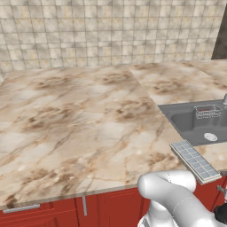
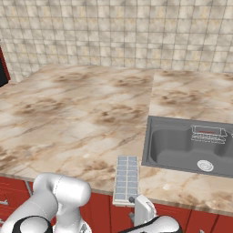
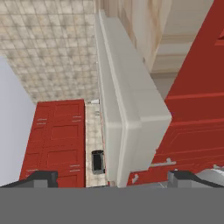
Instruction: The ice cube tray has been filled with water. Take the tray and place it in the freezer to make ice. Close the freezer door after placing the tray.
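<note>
The ice cube tray [image 1: 195,161] is a flat, oblong, off-white piece with a grid of small pale grey-blue square cells. It lies on the marble-patterned bench [image 1: 80,119] at the front edge, with its near end jutting slightly past the edge, just in front of the near left corner of the sink [image 2: 182,145]. In the right base view the tray [image 2: 126,179] runs lengthwise from the bench edge towards the tiled wall [image 2: 118,32].

The sink is a dark grey basin set into the bench, with a round drain [image 2: 205,165] in its floor. A small wire basket [image 2: 208,134] sits at its back edge; whether it holds anything cannot be told.

In the hand view the pincer [image 3: 111,179] stands with its two dark fingertips [image 3: 41,177] wide apart and nothing between them. Ahead of it, seen edge-on, is the off-white tray [image 3: 127,113], against red cabinet fronts [image 3: 59,135]. A small dark object [image 3: 97,162] sits on a bench strip further off; what it is cannot be made out.

No readable writing or labels appear anywhere.
</note>
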Robot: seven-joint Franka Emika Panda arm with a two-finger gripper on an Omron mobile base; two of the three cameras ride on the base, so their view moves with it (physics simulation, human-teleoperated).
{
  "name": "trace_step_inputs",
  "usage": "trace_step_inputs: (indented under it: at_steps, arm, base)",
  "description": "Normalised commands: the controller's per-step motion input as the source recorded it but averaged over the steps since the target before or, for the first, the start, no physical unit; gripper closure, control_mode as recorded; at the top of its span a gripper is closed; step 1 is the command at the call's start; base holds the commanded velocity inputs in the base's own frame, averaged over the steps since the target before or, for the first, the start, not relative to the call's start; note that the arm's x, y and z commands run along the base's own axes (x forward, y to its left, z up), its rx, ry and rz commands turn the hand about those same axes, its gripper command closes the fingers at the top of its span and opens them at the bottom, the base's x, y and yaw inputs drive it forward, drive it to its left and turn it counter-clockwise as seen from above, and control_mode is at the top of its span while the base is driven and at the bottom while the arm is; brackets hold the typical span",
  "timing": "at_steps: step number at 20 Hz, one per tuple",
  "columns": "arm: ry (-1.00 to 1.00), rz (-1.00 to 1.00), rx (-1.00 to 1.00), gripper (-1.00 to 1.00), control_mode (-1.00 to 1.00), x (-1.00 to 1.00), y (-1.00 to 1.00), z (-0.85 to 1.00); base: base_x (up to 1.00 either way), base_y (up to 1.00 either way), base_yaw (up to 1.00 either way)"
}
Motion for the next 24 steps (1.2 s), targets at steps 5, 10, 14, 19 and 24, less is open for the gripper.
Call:
trace_step_inputs:
  at_steps: [5, 10, 14, 19, 24]
  arm:
    - [-0.07, -0.01, 0.00, -1.00, -1.00, 0.14, 0.01, -0.05]
    - [-0.08, -0.10, 0.00, -1.00, -1.00, 0.10, 0.00, -0.14]
    - [-0.05, -0.11, 0.00, -1.00, -1.00, 0.09, 0.00, -0.03]
    - [-0.02, -0.13, 0.00, -1.00, -1.00, 0.02, 0.01, 0.00]
    - [-0.01, -0.14, -0.01, -1.00, -1.00, 0.00, 0.15, 0.00]
  base:
    - [0.00, 0.00, 0.00]
    - [0.00, 0.00, 0.00]
    - [0.00, 0.00, 0.00]
    - [0.00, 0.00, 0.00]
    - [0.00, 0.00, 0.00]
